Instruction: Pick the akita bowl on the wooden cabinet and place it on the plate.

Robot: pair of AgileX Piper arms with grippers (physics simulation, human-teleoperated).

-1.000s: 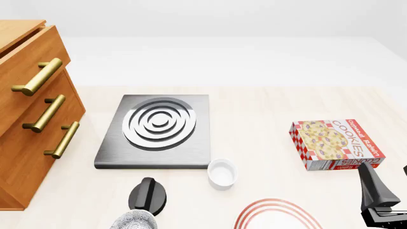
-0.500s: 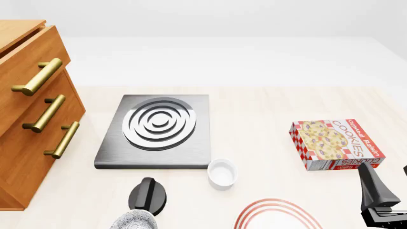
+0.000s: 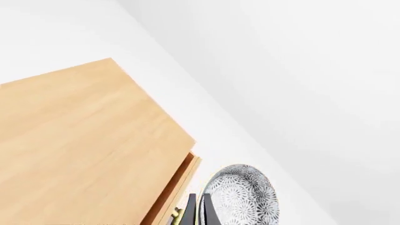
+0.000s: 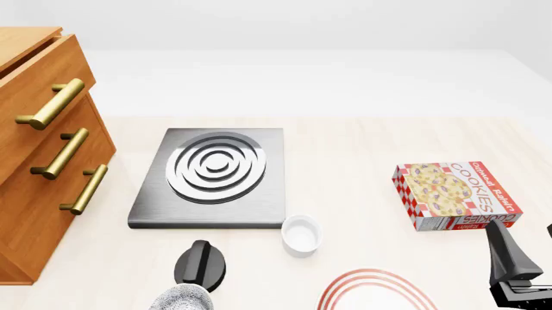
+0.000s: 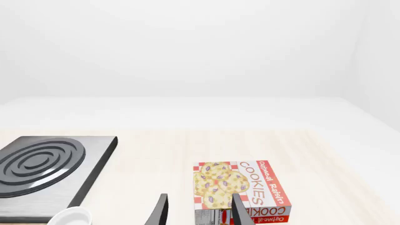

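akita bowl (image 4: 182,299): cut by bottom edge | plate (image 4: 376,292): only far rim visible | cabinet top seen at left

Left hand (image 3: 198,212) pinched closed, right hand (image 5: 198,213) spread apart.

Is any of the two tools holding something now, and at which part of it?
The left tool holds the akita bowl by its rim, fingers closed on the edge. The right tool is open and holds nothing.
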